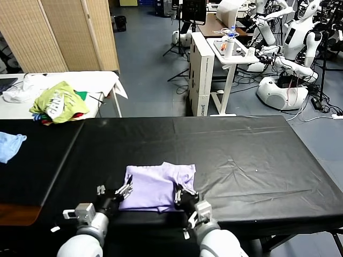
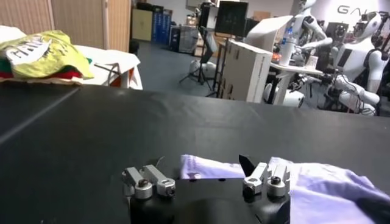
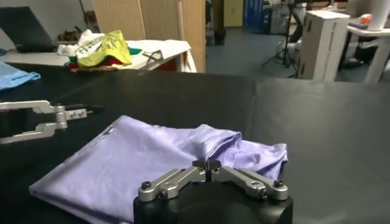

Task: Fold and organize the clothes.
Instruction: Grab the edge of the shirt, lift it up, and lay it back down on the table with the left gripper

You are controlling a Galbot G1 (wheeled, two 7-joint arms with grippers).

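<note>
1. Both grippers sit at the near edge of the black table (image 1: 241,160) in the head view. The left gripper (image 1: 119,193) has its fingers spread wide just beside the near left edge of the lavender T-shirt (image 1: 158,184). The right gripper (image 1: 184,191) rests at the shirt's near right corner, its tips drawn together. The shirt lies folded into a rough rectangle near the middle of the table's near side. A small blue cloth (image 1: 9,144) lies at the far left edge, and a yellow-green garment (image 1: 59,101) sits on a white table (image 1: 102,80) beyond.

2. In the left wrist view, the left gripper (image 2: 207,176) is wide apart, one finger over bare black table, the other finger (image 2: 263,176) at the shirt's edge. The T-shirt (image 2: 323,189) spreads off to one side. The yellow-green garment (image 2: 42,55) shows far off.

3. In the right wrist view, the right gripper (image 3: 208,165) has its tips pressed together, touching or just above the T-shirt (image 3: 134,164); whether cloth is pinched between them I cannot tell. The left gripper (image 3: 85,119) stands open just beside the shirt's left edge. The yellow-green garment (image 3: 109,49) and blue cloth (image 3: 12,76) lie beyond.
</note>
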